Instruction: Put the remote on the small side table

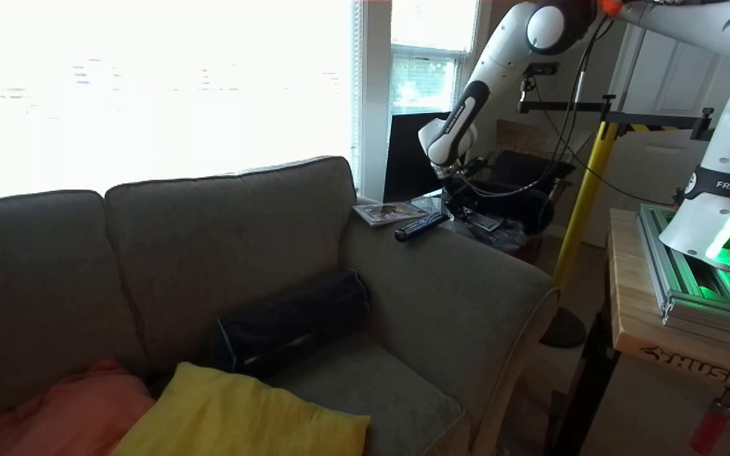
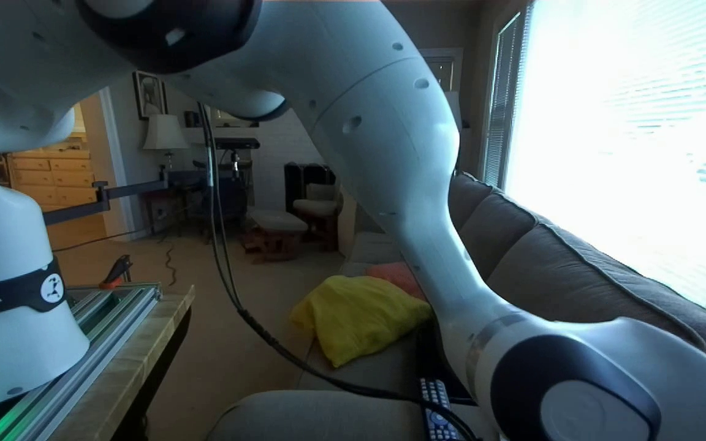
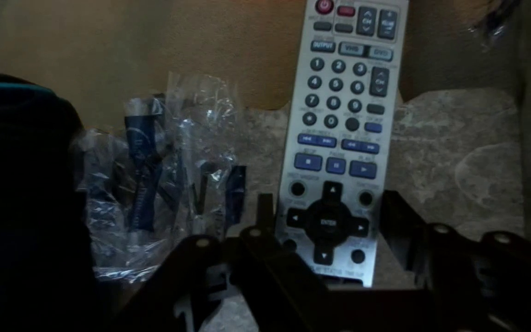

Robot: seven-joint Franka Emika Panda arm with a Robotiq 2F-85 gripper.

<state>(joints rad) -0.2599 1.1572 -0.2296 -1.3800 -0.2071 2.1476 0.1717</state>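
The slim grey remote [image 3: 339, 138] fills the middle of the wrist view, its silver face with dark and blue buttons turned to the camera. Fingers of my gripper [image 3: 326, 212] press on both its long sides near the arrow pad, shut on it. Beneath lies the mottled top of the small side table [image 3: 473, 157]; the remote's far end reaches past the table edge. Whether it touches the top I cannot tell. In an exterior view my gripper [image 1: 457, 212] is beyond the sofa arm, with the grey remote [image 1: 484, 221] jutting out beside it.
Clear plastic packets [image 3: 168, 184] lie on the table left of the remote, near a dark object [image 3: 21, 193] with a teal edge. A black remote [image 1: 421, 227] rests on the sofa arm [image 1: 454, 272]. Magazines [image 1: 385, 213] and a dark screen [image 1: 409, 155] stand close behind.
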